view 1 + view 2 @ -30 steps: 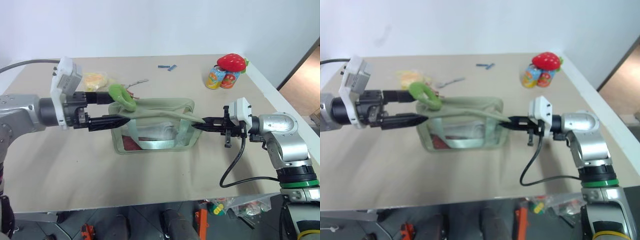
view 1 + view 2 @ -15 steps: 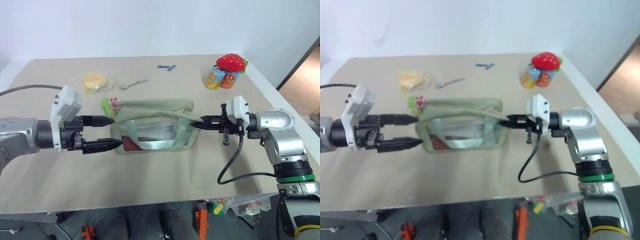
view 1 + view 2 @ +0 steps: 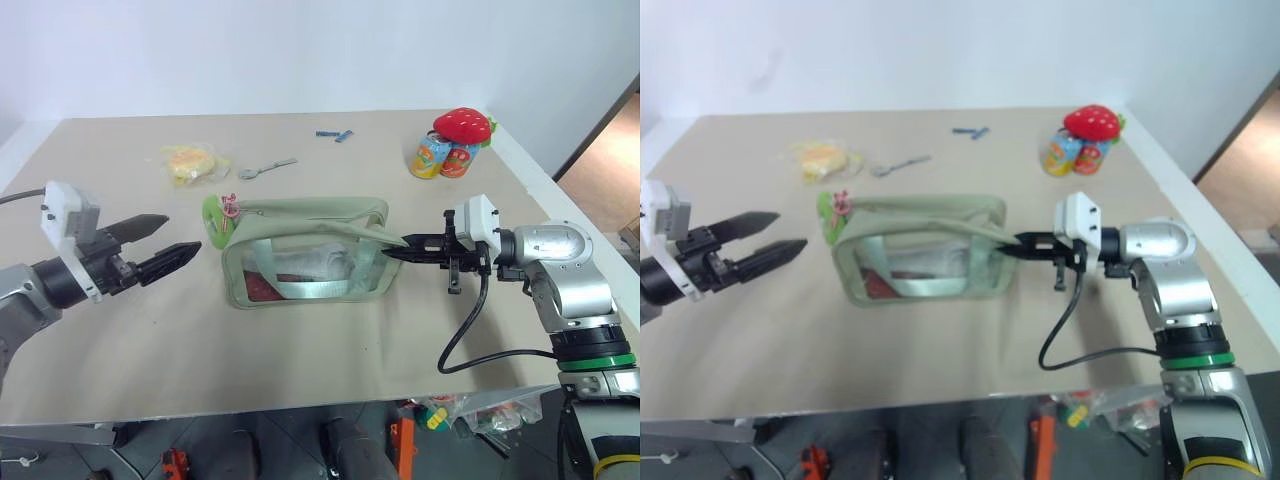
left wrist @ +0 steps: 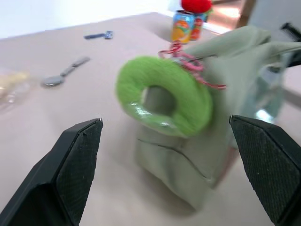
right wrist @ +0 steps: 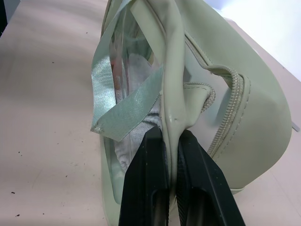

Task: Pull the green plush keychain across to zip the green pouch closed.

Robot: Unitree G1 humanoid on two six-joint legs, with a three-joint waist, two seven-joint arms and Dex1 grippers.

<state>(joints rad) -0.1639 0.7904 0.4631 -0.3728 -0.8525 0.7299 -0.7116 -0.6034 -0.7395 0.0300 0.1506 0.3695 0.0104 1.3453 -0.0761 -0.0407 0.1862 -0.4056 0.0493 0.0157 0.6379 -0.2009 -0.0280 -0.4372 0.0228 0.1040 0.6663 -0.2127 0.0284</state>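
The green pouch (image 3: pixel 300 250) stands upright mid-table, its clear side window facing me. At its left end hangs the green plush keychain (image 3: pixel 215 212), a fuzzy lime ring on a pinkish-red loop; it appears close up in the left wrist view (image 4: pixel 188 94). My left gripper (image 3: pixel 180 232) is open and holds nothing, a short gap to the left of the keychain and pointing at it. My right gripper (image 3: pixel 385 254) is shut on a pale green strap (image 5: pixel 169 113) at the pouch's right end.
Along the far side of the table lie a yellow crinkly packet (image 3: pixel 188 162), a spoon (image 3: pixel 265 168) and small blue pieces (image 3: pixel 335 134). Two colourful cans (image 3: pixel 445 155) and a red strawberry plush (image 3: pixel 463 124) sit at the far right, near the table's right edge.
My left gripper, whose open fingers were around the keychain, has drawn back to the left and away from the pouch. The keychain now hangs free at the pouch's left end. The right gripper stayed put.
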